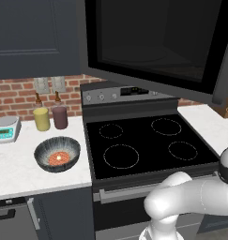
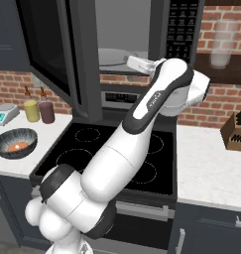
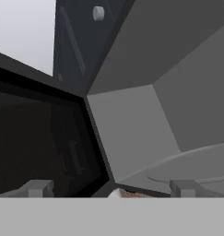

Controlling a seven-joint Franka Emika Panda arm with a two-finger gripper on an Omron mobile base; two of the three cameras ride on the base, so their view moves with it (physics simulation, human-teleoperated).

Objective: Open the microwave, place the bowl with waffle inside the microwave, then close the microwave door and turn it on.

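The microwave [image 2: 184,30] hangs above the stove with its door [image 2: 47,44] swung wide to the left, baring the pale cavity [image 2: 123,25] and glass turntable [image 2: 117,55]. In the left base view the door [image 1: 153,42] juts toward me. My gripper [image 3: 112,188] is open and holds nothing. It sits at the cavity mouth [image 3: 132,133], facing the hinge corner between the door glass [image 3: 39,138] and the turntable [image 3: 196,168]. The hand [image 2: 134,61] reaches in from the right. The dark streaked bowl [image 1: 57,154] with the orange waffle [image 1: 58,158] rests on the left counter, far below the hand. The bowl [image 2: 15,142] is untouched.
A black stove top [image 1: 148,145] lies under the microwave. Behind the bowl stand a yellow jar [image 1: 41,118], a purple jar [image 1: 60,116] and a small scale [image 1: 5,129]. A knife block [image 2: 236,131] sits on the right counter [image 2: 211,173]. A dark cabinet [image 1: 26,37] hangs at the upper left.
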